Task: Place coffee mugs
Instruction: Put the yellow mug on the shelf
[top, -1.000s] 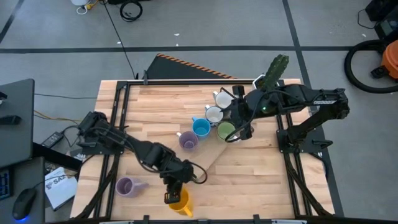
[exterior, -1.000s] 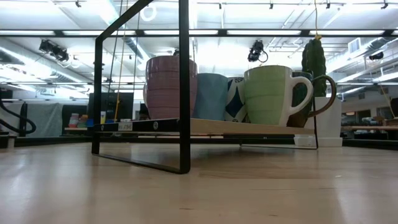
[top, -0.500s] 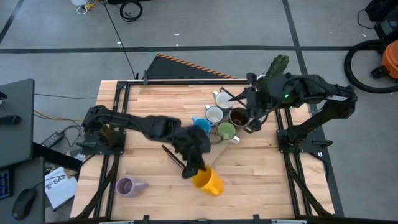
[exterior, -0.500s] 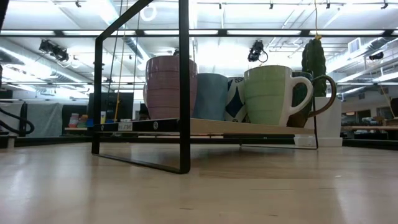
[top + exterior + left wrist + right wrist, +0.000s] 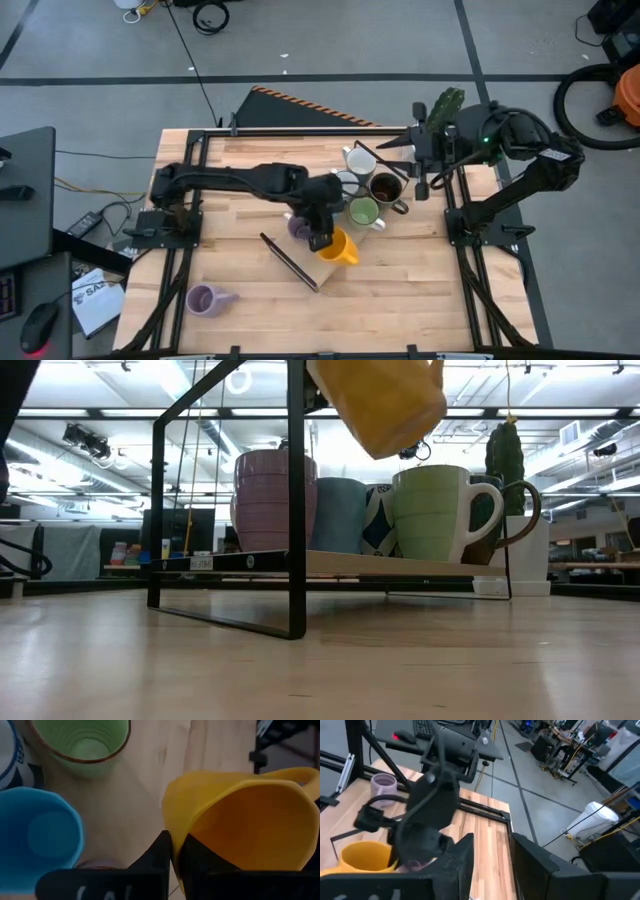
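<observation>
The left tool (image 5: 321, 240) has swung the orange mug (image 5: 338, 247) from the bench's near edge up beside the rack, pinching its rim. The mug hangs tilted, just on the near side of the green mug (image 5: 364, 211). The right tool (image 5: 421, 186) waits beyond, fingers spread, empty.

The left gripper (image 5: 322, 240), clamped on the rim of the orange mug (image 5: 337, 246), now hangs over the middle of the table (image 5: 420, 290), just beside the green mug (image 5: 364, 211); a second ago it was down at the near edge. The orange mug now shows tilted at the top of the low view, above the blue and patterned mugs. The right gripper (image 5: 425, 180), jaws apart, now sits nearer the far right corner, off the mug cluster.
</observation>
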{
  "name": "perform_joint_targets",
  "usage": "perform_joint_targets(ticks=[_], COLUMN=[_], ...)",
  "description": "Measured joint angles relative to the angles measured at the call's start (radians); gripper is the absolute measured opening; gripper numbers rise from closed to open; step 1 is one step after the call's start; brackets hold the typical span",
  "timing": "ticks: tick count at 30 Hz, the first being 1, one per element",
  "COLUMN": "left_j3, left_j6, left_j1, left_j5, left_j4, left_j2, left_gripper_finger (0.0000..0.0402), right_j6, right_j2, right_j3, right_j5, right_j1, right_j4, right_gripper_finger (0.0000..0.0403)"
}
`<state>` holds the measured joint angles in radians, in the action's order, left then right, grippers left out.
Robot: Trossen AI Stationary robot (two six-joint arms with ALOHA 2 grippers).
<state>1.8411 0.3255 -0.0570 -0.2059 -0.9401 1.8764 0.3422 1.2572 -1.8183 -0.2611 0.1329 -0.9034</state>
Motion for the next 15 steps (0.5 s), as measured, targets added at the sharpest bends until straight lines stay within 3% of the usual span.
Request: perform_joint_targets(ticks=[8, 15], left_j3=[0.338, 0.378], left_j6=[-0.073, -0.102], left_j1=[-0.021, 0.018], left_j5=[0.154, 0.194], left_j4=[-0.312, -0.329], left_j2=[0.207, 0.272], left_gripper_finger=[0.0024, 0.0024], right_j6=[0.020, 0.025], right_j2=[0.000, 0.000], right_j3=[0.000, 0.000], right_j5=[0.001, 0.034], right_j1=[0.000, 0.001], right_j4=[0.033, 0.026], right_gripper_finger=[0.0134, 0.0134])
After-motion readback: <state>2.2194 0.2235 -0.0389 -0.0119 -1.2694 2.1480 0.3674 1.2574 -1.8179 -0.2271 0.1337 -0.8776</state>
